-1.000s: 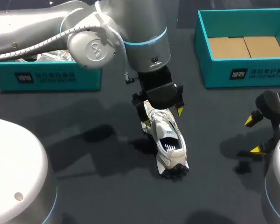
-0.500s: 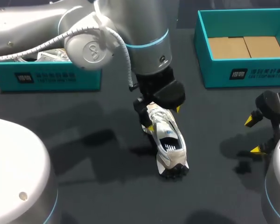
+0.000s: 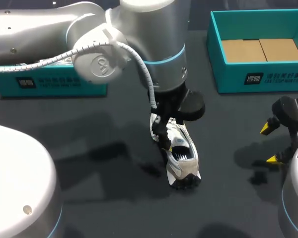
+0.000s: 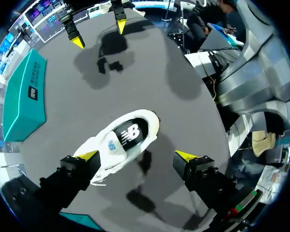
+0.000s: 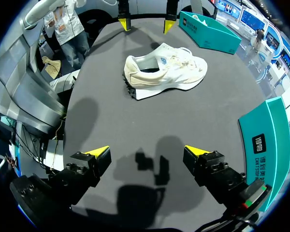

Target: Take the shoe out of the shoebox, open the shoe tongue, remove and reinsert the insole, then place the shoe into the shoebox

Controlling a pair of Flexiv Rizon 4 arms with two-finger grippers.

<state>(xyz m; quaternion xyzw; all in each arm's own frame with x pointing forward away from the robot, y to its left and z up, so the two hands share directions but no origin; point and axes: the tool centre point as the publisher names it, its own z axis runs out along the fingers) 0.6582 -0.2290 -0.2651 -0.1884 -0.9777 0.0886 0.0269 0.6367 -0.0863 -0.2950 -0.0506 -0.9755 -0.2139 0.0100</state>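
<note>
The white mesh sneaker [image 3: 184, 161] lay on the dark table [image 3: 114, 198], toe end beneath one of the nearer left gripper's [image 4: 137, 155] spread fingers, heel toward the robot; the spread right gripper [image 5: 146, 151] stood well apart.

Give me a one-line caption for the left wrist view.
Open left gripper above the white shoe on the dark table, with the right gripper open beyond it.

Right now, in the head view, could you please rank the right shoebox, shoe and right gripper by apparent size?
Largest: right shoebox.
Then shoe and right gripper look alike; the gripper seems nearer the camera, so I won't rank them.
</note>
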